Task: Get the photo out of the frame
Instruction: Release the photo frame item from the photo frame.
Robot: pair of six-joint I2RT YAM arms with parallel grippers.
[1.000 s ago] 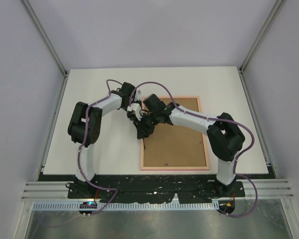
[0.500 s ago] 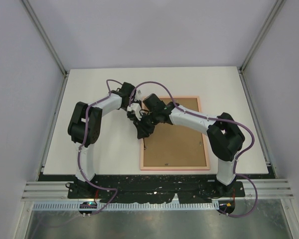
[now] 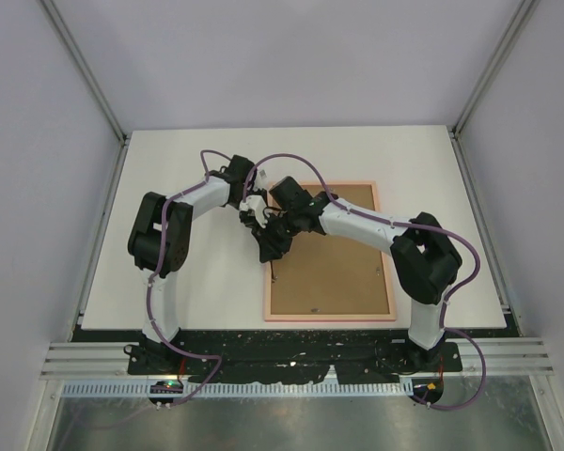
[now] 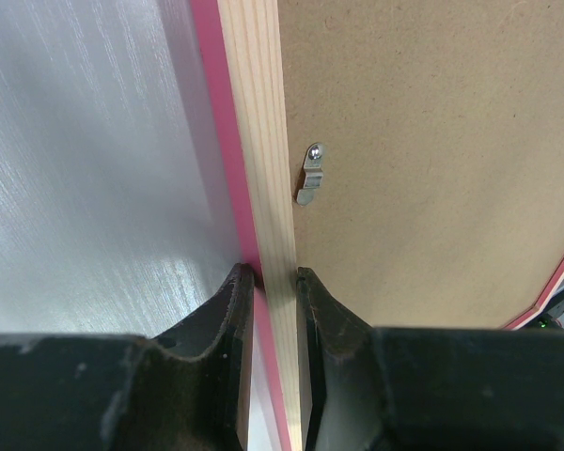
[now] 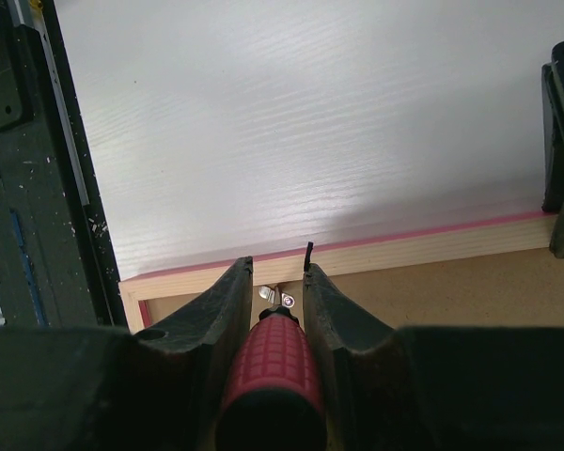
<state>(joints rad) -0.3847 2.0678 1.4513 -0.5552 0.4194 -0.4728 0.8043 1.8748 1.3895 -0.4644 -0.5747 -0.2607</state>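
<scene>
Found the frame (image 3: 331, 254) lying back-up on the white table (image 3: 188, 169), spread from centre toward four o'clock in the overhead view. Saw nothing of the photo: presumably face down under the brown backing board (image 4: 432, 141), but impossible to confirm.

Spotted the left gripper (image 4: 274, 282) pinched across the frame's nine o'clock rail. One finger on the pink outer edge, the other on the board side of the bare wood, apparently pinning the rail in place. Caught the right gripper (image 5: 278, 272) closed around a red-handled tool (image 5: 268, 376), with a thin black tip showing at twelve o'clock beside the fingertips. Landed right by a small metal clip (image 5: 273, 298) at the rail's inner edge. Picked out that clip, or one like it, in the left wrist view too, at one o'clock from the fingertips. Couldn't tell which, nor whether turned clear of the board.

Read the step as freeing the backing, and an early step at that: board seated inside the rails, nothing lifted, print not yet out.

Called for, next, a short controlled push or twist of the tool tip to swing the clip off the board. Needed the left clamp firm throughout to stop the frame skating across the smooth table. Judged the tip likely to slip off so small a tab, so a slow, low stroke. After that, probably the other clips round the edge, then lifting the board.
</scene>
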